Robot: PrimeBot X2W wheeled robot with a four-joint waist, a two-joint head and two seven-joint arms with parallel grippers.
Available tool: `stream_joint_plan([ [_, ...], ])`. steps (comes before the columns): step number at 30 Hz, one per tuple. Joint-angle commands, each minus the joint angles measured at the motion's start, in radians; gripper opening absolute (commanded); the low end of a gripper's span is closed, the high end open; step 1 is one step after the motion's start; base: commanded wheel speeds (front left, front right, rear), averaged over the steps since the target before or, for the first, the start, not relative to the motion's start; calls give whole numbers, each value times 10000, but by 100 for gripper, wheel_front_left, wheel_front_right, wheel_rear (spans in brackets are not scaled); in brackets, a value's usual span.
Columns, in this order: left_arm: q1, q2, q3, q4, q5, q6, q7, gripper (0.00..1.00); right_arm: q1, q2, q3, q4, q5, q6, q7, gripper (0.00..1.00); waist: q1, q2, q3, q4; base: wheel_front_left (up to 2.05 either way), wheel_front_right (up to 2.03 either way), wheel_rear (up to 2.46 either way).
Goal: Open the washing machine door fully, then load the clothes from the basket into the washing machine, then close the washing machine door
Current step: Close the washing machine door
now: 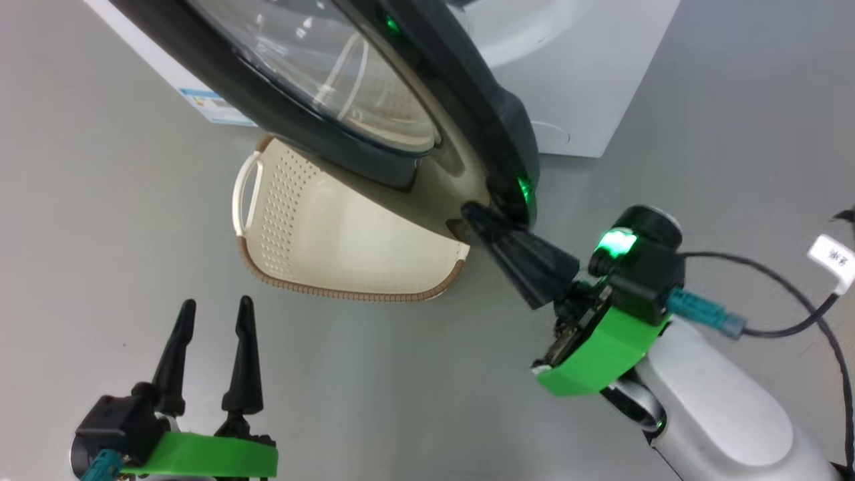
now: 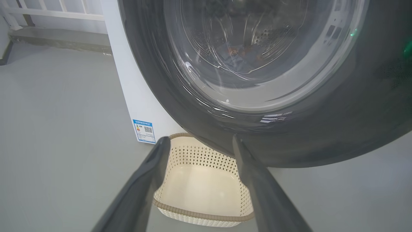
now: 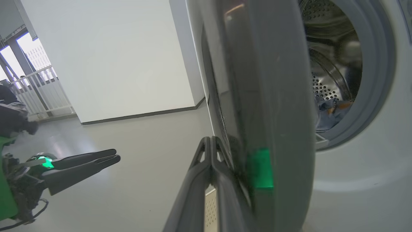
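The washing machine door (image 1: pixel 481 100), black-rimmed with a glass bowl, stands swung partly out from the white washing machine (image 1: pixel 588 80). My right gripper (image 1: pixel 471 214) is shut, empty, its tips against the door's outer face near the rim; the right wrist view shows the door (image 3: pixel 273 96) edge-on beside those tips (image 3: pixel 209 139). The clothes (image 3: pixel 326 111) lie inside the steel drum, also seen through the glass (image 2: pixel 239 54). The basket (image 1: pixel 280 200) sits on the floor under the door with nothing in it. My left gripper (image 1: pixel 217 302) hangs open in front of the basket (image 2: pixel 199 216).
A blue label sticker (image 1: pixel 217 105) marks the machine's lower corner. A round filter cap (image 1: pixel 554 133) sits low on its front. A black cable (image 1: pixel 788 294) loops off my right wrist. A white railing (image 3: pixel 35 93) and wall stand beyond the open grey floor.
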Motion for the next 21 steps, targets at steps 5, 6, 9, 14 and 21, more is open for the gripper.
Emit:
stream_joint_plan([
  [5, -399, 99, 315, -90, -56, -73, -65, 100, -251, 464, -642, 138, -405, 16, -46, 0, -2, -1, 263, -10, 0, 0, 0],
  [6, -427, 99, 293, -78, -62, -77, -65, 100, -362, 523, -836, 217, -479, 16, -46, 0, -2, -1, 295, -11, 0, 0, 0],
  [9, -501, 99, 211, -46, -83, -94, -65, 100, -680, 765, -1477, 441, -651, 16, -46, 0, -2, -1, 396, -2, 0, 0, 0],
  [14, -557, 99, 73, -14, -186, -208, -65, 100, -1298, 1032, -2165, 899, -985, 16, -46, 0, -2, -1, 525, 60, 0, 0, 0],
  [21, -717, 99, -101, 57, -336, -275, -65, 100, -2296, 1126, -2783, 1744, -1221, 16, -46, 0, -2, -1, 851, 259, 0, 0, 0],
])
